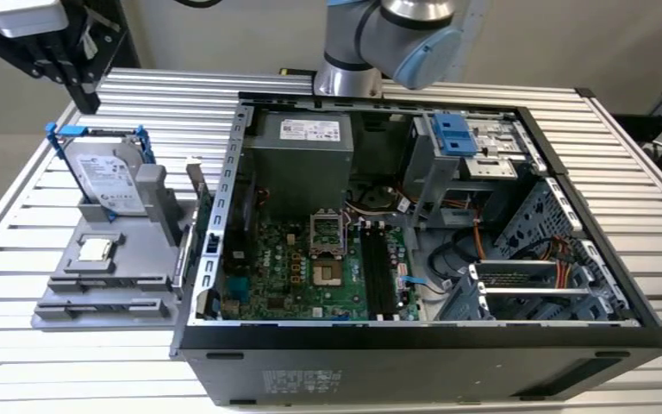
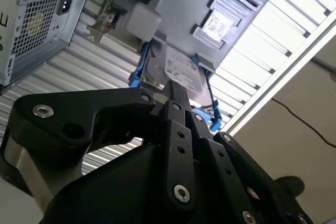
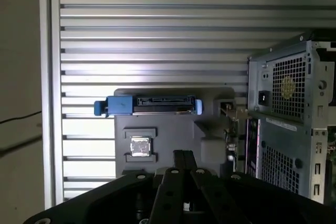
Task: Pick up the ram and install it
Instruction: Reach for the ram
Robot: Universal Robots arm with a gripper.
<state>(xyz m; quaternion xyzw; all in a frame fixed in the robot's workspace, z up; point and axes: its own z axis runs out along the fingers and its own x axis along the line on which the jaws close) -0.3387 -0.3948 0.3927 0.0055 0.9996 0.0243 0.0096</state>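
Over the slatted counter (image 1: 170, 95), up at the exterior view's left, your gripper (image 1: 83, 97) hangs clear of every part. Its fingers (image 3: 178, 160) are pressed together with nothing between them, and both wrist views show them that way. The ram (image 1: 196, 191) is not in your grasp: it stands on edge as a thin dark stick at the front of the gray fixture (image 1: 101, 285), just past the processor chip. On the same fixture you have the hard drive (image 1: 110, 177) upright in its blue frame and the processor chip (image 1: 97, 248) lying flat. In the first wrist view the fingertips point toward that fixture. Inside the case, the long dark memory slots (image 1: 383, 272) run along the green motherboard (image 1: 273, 267) — well apart from the gripper.
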